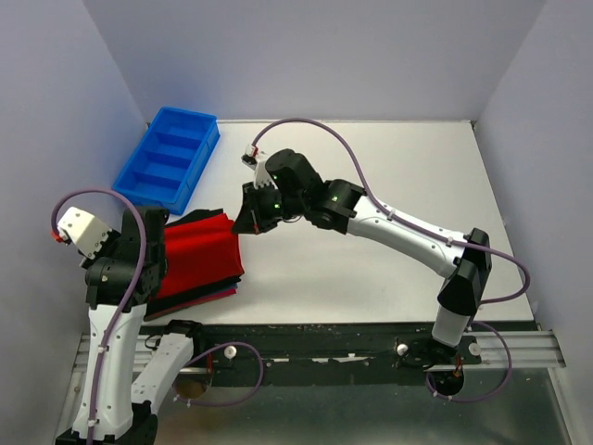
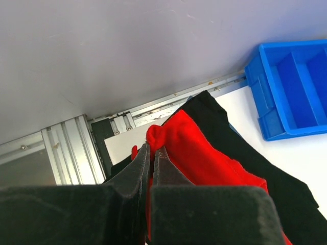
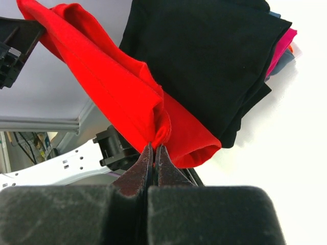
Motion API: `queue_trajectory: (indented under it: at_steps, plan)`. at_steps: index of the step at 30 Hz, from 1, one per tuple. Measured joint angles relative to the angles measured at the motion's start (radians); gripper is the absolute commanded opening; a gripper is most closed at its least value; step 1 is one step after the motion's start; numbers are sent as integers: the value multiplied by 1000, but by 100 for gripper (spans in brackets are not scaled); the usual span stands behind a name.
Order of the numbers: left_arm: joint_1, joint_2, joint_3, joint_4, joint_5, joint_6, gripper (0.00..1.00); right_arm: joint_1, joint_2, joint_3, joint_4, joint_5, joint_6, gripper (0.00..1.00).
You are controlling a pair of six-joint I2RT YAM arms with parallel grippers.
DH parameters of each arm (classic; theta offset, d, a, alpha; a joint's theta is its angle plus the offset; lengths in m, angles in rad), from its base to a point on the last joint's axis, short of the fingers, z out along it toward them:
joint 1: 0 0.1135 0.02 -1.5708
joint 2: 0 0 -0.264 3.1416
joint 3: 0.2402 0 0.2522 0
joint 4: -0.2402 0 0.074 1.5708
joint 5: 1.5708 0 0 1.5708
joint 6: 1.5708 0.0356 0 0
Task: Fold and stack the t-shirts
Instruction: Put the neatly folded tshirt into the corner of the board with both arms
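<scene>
Left gripper is pinching one edge of the bright red t-shirt, its jaws closed tight on the cloth. Right gripper is clamping the opposite edge the same way, so the shirt is hanging between them over the stack of folded t-shirts, black on top with a pink edge peeking out lower. That stack is lying on the white table, near the blue compartment bin.

Blue compartment bin, white table, aluminium rail
</scene>
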Motion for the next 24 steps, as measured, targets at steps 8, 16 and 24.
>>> queue_trajectory:
  at_steps: [8, 16, 24]
  plan:
    - [0, -68, 53, -3, -5, -32, 0, 10, -12, -2, 0, -1, 6, 1]
    - [0, -131, 69, -6, -16, -48, 0, 47, -46, -5, 0, -2, 8, 1]
    - [1, -198, 40, -7, 3, -49, 0, 55, -45, -12, -9, -3, 20, 1]
